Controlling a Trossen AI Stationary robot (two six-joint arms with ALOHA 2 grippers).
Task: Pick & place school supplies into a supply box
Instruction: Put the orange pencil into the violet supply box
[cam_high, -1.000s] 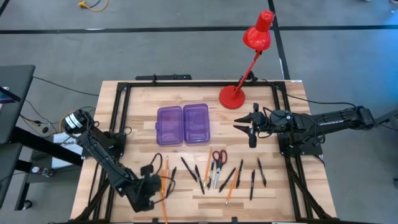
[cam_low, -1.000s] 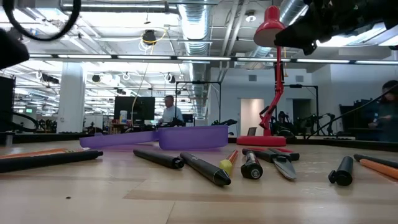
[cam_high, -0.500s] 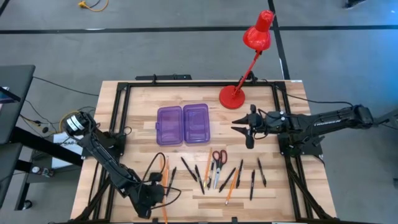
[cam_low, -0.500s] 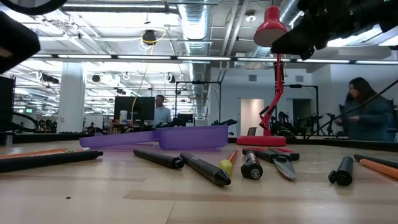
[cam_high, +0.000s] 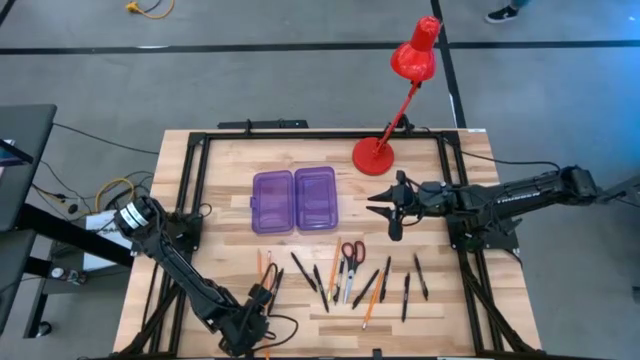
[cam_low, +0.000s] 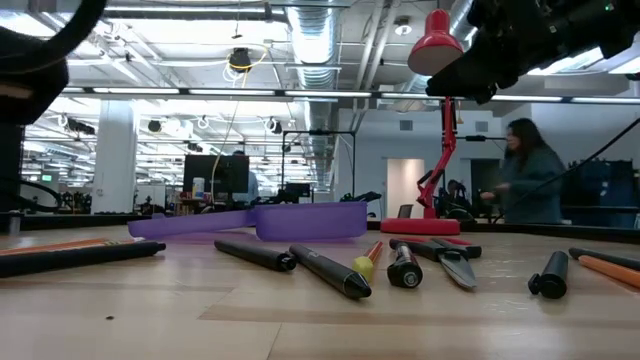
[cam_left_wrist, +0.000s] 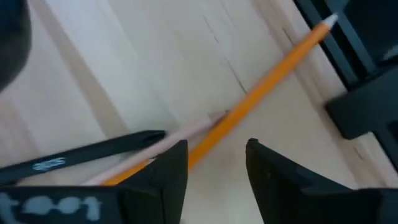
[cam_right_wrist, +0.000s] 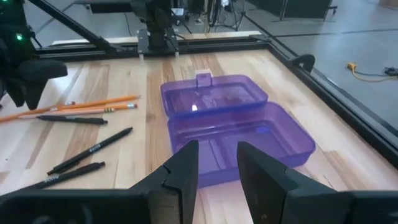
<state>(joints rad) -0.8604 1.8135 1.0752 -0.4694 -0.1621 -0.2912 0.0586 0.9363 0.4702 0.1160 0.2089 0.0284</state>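
The supply box lies open on the table's middle, both purple halves flat. The school supplies lie in a loose row near the front edge: pens and pencils and red-handled scissors. At the row's left end my left gripper points steeply down, open, over an orange pencil that lies beside a black pen. My right gripper hangs open in the air to the right of the box, with nothing between its fingers. My left gripper stands over the orange pencil from above, its fingers slanting across the pencil. One finger covers the pencil where it runs under it. I cannot tell whether the finger touches it; the pencil lies flat on the table.
A red desk lamp stands at the far right behind the box, its head leaning beyond the table's far edge. A black metal frame runs around the tabletop. A person moves in the room beyond the table.
My left gripper has gone toward the table's near edge, sunk lower and rolled about its own axis, ending over the leftmost pencils. My right gripper has drifted slightly left, toward the box.
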